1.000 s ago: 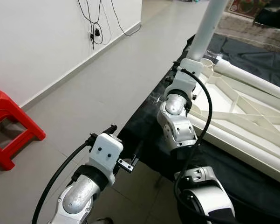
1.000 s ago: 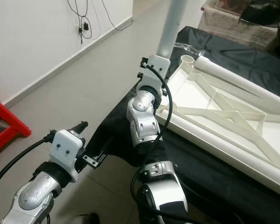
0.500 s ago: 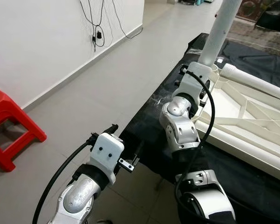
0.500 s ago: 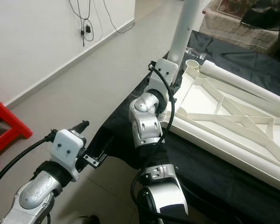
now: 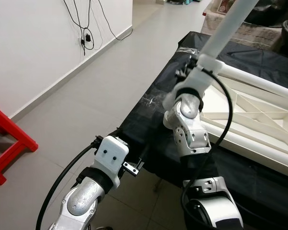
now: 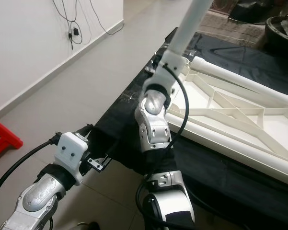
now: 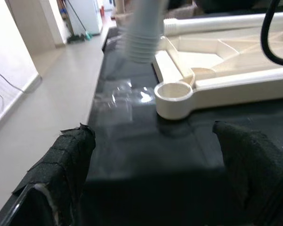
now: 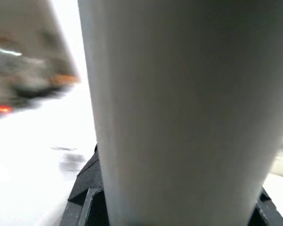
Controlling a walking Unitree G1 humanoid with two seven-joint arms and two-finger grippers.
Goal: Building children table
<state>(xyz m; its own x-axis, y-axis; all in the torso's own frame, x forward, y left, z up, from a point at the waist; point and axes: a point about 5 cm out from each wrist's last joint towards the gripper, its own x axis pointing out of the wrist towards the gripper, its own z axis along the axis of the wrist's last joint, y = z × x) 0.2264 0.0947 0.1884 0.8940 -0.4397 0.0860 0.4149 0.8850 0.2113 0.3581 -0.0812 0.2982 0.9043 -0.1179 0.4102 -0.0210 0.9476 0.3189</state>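
Since a second ago the head camera has swung, and the white leg tube (image 6: 188,25) now leans toward the robot's right instead of standing near upright; right arm has risen and turned over the work. Right claw (image 5: 197,61) is clamped round the tube's lower part, black fingers mostly hidden behind the wrist housing; in the right wrist view the tube (image 8: 188,113) is a smooth matte cylinder, blurred, with black finger bases at its foot. Tube's lower end is ribbed/threaded (image 7: 141,44), hanging just above and beside the round corner socket (image 7: 174,96) of the cream plastic table frame (image 6: 239,115), not yet seated. Frame lies upside down, ribbed with diagonal struts, on a black cloth-covered tabletop (image 5: 155,105); its far side is cut off. Left claw (image 7: 155,169) is spread wide, holding nothing, fuzzy black pads, hovering low at the tabletop's near edge. Grey tiled floor (image 5: 86,91), red plastic stool (image 5: 5,148) partly out of frame.
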